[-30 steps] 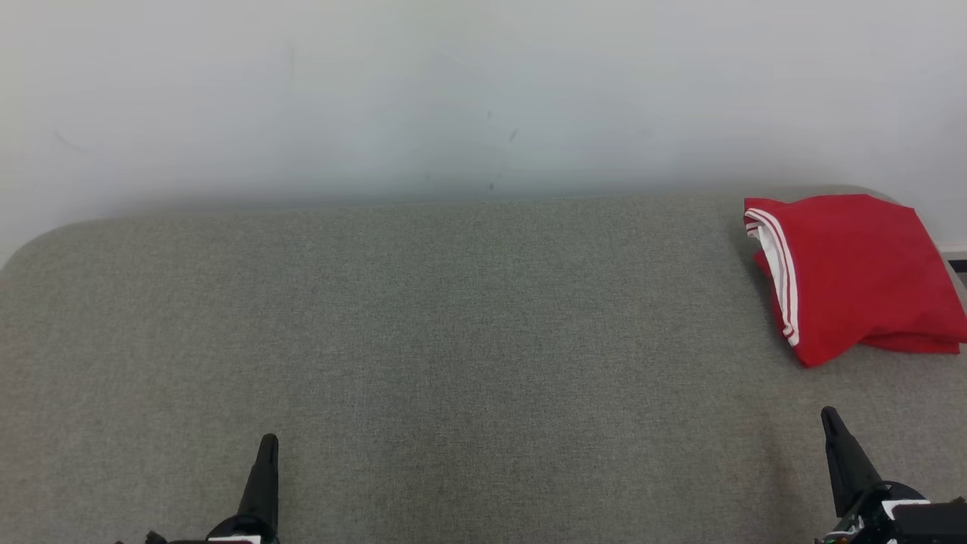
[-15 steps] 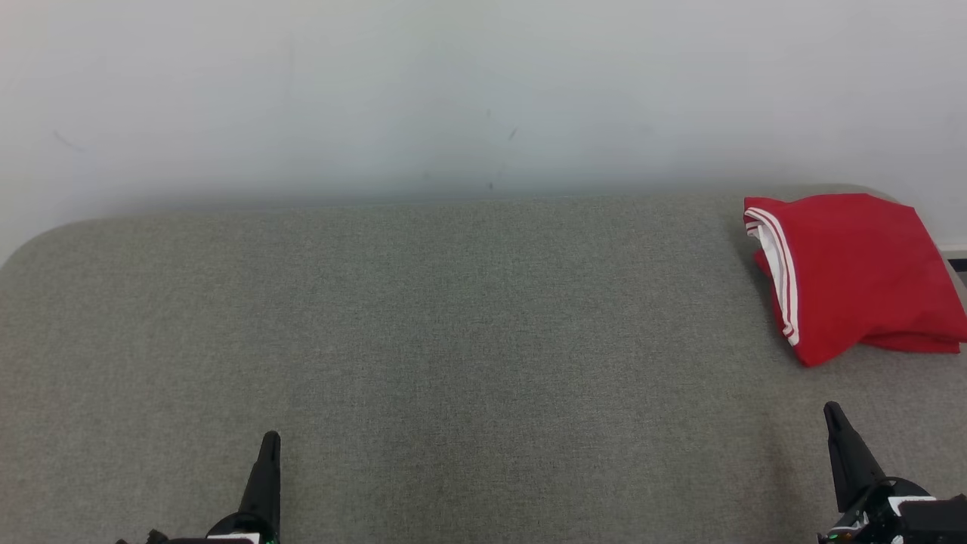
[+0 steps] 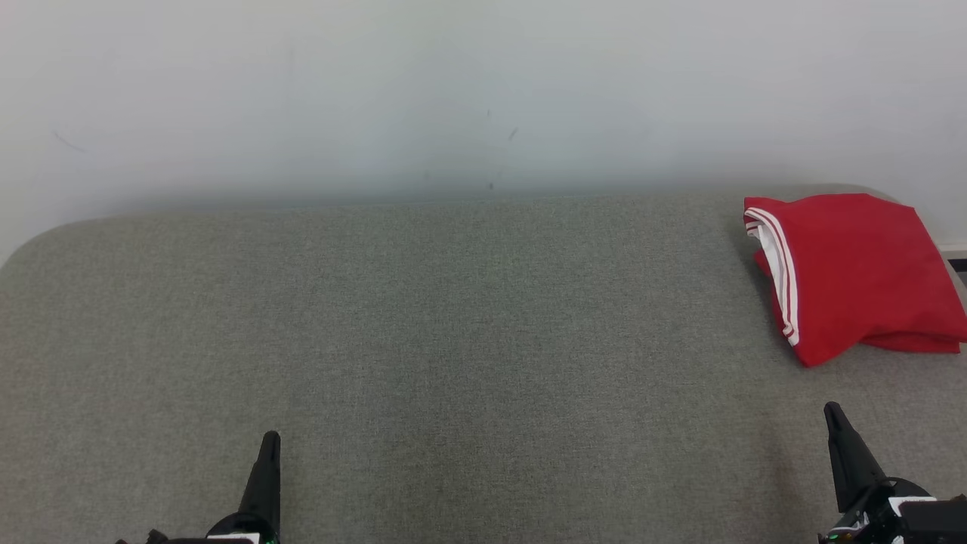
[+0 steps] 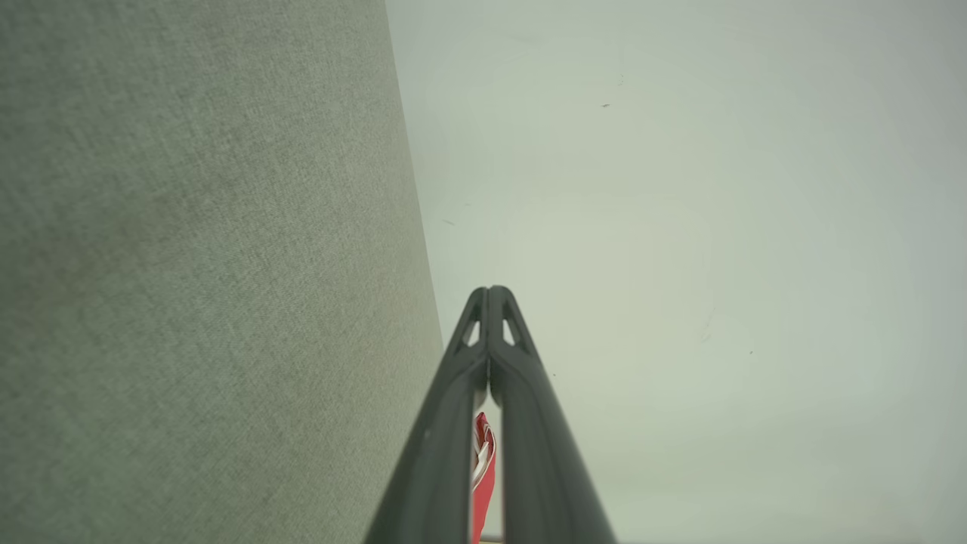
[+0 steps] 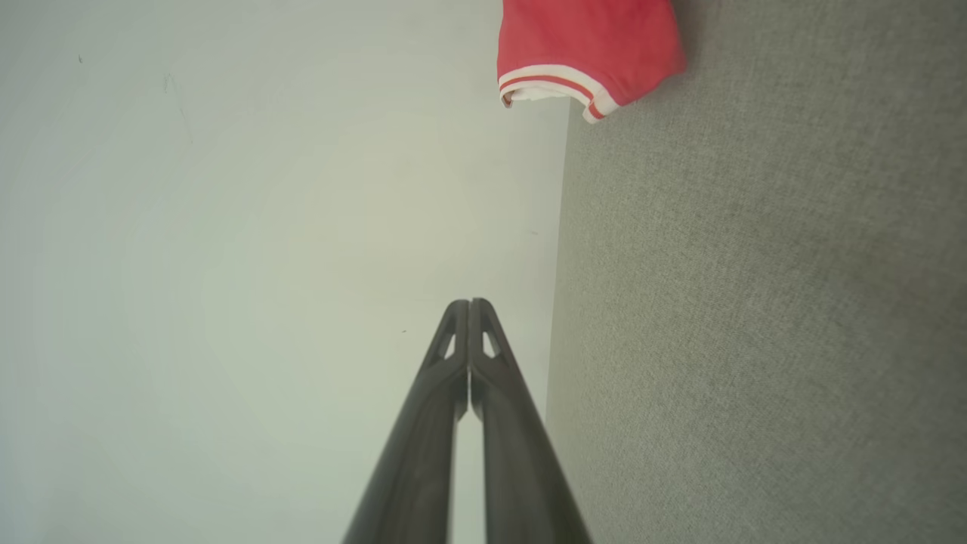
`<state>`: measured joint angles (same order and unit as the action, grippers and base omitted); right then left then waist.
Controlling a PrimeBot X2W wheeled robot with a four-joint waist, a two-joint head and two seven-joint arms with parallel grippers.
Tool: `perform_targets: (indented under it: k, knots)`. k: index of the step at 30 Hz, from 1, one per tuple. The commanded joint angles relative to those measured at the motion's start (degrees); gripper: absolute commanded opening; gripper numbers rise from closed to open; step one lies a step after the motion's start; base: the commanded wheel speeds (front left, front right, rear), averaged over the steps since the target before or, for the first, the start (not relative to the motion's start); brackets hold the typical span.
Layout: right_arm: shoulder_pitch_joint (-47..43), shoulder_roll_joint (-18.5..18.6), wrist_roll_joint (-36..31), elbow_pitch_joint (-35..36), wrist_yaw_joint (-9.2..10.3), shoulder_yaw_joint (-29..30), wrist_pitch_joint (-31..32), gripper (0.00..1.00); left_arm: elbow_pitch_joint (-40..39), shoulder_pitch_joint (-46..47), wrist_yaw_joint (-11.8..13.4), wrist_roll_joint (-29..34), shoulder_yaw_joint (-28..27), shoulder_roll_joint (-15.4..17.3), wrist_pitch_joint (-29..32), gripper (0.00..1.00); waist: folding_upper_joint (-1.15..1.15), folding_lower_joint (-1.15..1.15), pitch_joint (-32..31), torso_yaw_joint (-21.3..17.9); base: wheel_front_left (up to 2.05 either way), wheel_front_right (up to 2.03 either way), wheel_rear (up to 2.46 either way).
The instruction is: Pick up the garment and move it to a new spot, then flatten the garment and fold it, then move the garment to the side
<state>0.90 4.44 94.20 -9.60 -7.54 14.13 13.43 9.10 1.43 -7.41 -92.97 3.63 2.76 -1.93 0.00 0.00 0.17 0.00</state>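
The garment (image 3: 854, 272) is red with white stripes along one hem, folded into a compact bundle at the far right of the grey fabric surface (image 3: 453, 340). It also shows at the top of the right wrist view as the garment (image 5: 585, 45), and as a red sliver (image 4: 482, 468) between the left fingers' bases. My left gripper (image 3: 270, 438) rests low at the front left, shut and holding nothing, its tips together (image 4: 489, 291). At the front right my right gripper (image 3: 831, 409) is shut and empty too (image 5: 470, 304), a little in front of the garment and apart from it.
A pale wall (image 3: 453, 98) rises directly behind the grey surface. The surface has rounded corners at far left and far right. The garment lies close to the right edge, with a strip of floor (image 3: 956, 264) just past it.
The right gripper has shifted very slightly up and to the right in the head view. The garment and the left gripper have stayed still.
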Motion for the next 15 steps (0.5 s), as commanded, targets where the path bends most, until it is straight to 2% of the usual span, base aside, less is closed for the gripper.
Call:
perform_targets:
  k: [1,15]
  knots:
    - [0.2,-0.2,-0.1,0.1,0.11,0.1,0.2,0.00,-0.1,0.5,-0.2,-0.4,0.0,0.2,0.0,0.00,0.00,0.00,0.0,0.0,0.00,0.00,0.00]
    - [0.3,-0.5,-0.3,0.1,0.10,0.5,0.5,0.00,-0.2,0.5,-0.2,-0.4,0.0,0.2,0.0,0.00,0.00,0.00,0.0,0.0,0.00,0.00,0.00]
